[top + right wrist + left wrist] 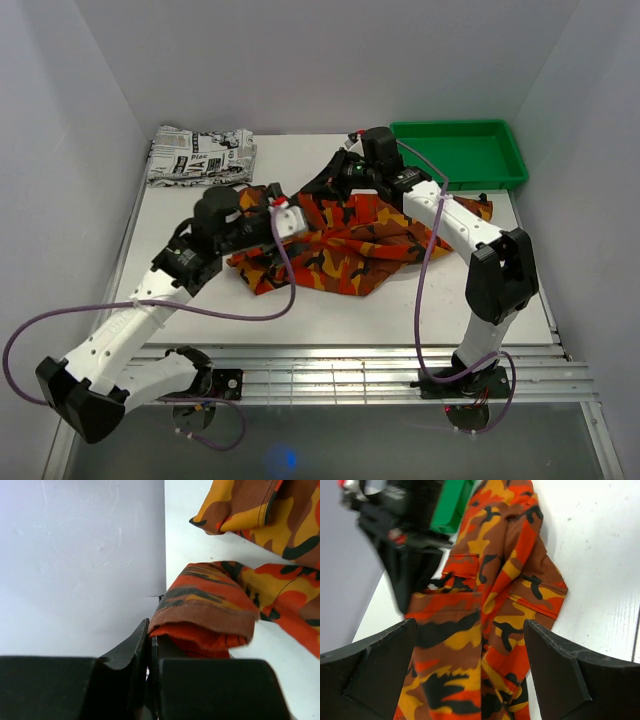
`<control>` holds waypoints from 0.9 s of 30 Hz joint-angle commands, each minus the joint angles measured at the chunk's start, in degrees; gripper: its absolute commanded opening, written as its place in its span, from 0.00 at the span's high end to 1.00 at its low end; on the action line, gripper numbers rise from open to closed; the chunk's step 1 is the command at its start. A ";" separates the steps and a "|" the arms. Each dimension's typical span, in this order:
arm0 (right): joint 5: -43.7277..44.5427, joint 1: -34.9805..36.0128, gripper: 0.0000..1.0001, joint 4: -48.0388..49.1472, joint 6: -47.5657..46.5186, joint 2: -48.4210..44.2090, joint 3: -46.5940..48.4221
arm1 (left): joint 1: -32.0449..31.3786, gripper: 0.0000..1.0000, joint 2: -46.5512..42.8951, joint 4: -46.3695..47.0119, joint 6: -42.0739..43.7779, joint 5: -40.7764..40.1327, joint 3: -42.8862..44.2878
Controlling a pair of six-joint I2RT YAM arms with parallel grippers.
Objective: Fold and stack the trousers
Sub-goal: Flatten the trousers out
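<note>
Left fingers spread wide above trousers | right fingers pinch ribbed cuff, visible only from right wrist.

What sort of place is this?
Probably a lab robot cell: plain white walls box in a white table, left arm and right arm are bolted at its near edge, and a green tray sits by the trousers.

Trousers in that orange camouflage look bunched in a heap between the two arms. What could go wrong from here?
The right gripper pinches only the ribbed cuff; a pull might slip it free. The left gripper hangs open over the crumpled trousers and could grab several layers, spoiling the fold. The purple cable loops over the cloth and might snag it.
</note>
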 commanded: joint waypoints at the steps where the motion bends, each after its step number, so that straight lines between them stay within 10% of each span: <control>1: 0.83 -0.11 0.92 1.60 9.41 -2.13 0.59 | -10.80 0.02 1.12 4.05 2.78 -23.60 -1.94; 6: 0.48 -0.11 0.92 -0.16 13.11 -4.06 -1.26 | -21.09 0.02 4.03 13.81 6.56 -39.53 -7.56; 19: -1.72 -0.02 0.92 -5.00 17.16 -8.46 -5.83 | -21.90 0.06 9.66 29.64 3.94 -55.54 -11.62; 27: -1.63 -0.90 0.92 -4.21 16.19 -9.25 -7.42 | -19.19 0.99 8.08 20.17 -3.71 -51.59 -6.44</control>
